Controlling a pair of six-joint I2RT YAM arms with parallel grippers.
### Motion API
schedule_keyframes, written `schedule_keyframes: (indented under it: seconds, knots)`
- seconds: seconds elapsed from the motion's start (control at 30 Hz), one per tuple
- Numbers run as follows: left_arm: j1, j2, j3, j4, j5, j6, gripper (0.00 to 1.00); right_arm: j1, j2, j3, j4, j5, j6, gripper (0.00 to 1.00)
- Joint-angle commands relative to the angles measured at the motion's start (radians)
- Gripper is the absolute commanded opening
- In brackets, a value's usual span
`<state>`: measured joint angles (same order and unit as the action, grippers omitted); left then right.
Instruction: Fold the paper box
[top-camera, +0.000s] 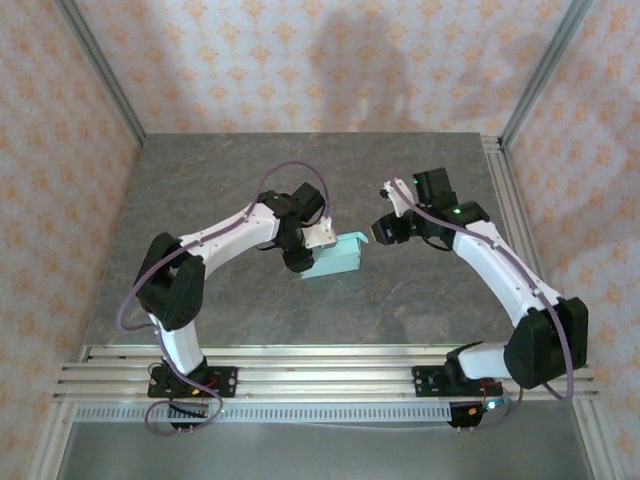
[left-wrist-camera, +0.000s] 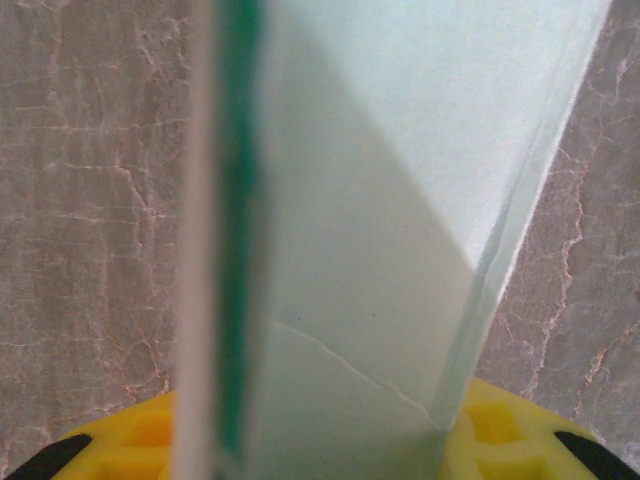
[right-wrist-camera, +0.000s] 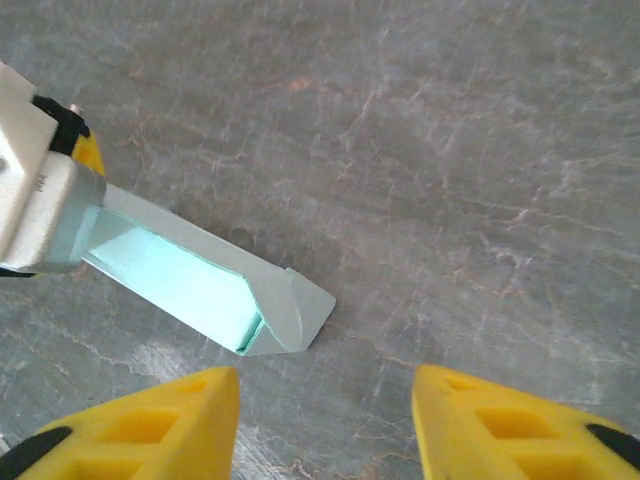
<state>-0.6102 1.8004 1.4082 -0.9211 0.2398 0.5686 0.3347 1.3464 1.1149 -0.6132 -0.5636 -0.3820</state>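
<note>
Clamped in the left pincer (top-camera: 320, 245), the paper box (top-camera: 337, 260) is formed into a sleeve; its right end flap looks untucked. Right pincer (right-wrist-camera: 325, 385) hangs parted, empty.

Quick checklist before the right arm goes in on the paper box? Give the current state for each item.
1. Left gripper clamped on the paper box: ok.
2. Right gripper jaws apart, nothing between them: ok.
3. Right gripper clear of the box, bare table between them: ok.
4. End flap facing the right gripper closed: not ok, it stands out from an open end.
5. Box lifted off the table: cannot tell.
</note>
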Motion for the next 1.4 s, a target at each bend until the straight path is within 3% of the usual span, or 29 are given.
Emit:
schedule_keyframes:
  seconds: [0.0,0.23,0.43,0.77,0.93,1.23,1.37]
  knots:
    - [0.01,0.019,0.022,-0.054,0.03,0.0,0.35,0.036,0.039,0.042,-0.009,0.012,-0.02,0.45]
    - [0.011,0.024,0.015,-0.049,0.028,-0.009,0.35,0.074,0.135,0.085,-0.032,-0.007,-0.044,0.35]
    - [0.012,0.03,0.022,-0.048,0.03,-0.015,0.35,0.078,0.177,0.116,-0.034,-0.01,-0.04,0.2]
    - [0.012,0.033,0.021,-0.046,0.032,-0.017,0.35,0.086,0.201,0.123,-0.042,-0.016,-0.051,0.21]
    - [0.012,0.036,0.02,-0.042,0.029,-0.022,0.35,0.088,0.191,0.117,-0.035,-0.042,-0.049,0.27]
    - [0.012,0.037,0.026,-0.048,0.036,-0.026,0.35,0.087,0.203,0.121,-0.059,-0.035,-0.055,0.1]
    - [0.012,0.036,0.027,-0.043,0.036,-0.026,0.35,0.089,0.216,0.133,-0.067,-0.016,-0.064,0.07]
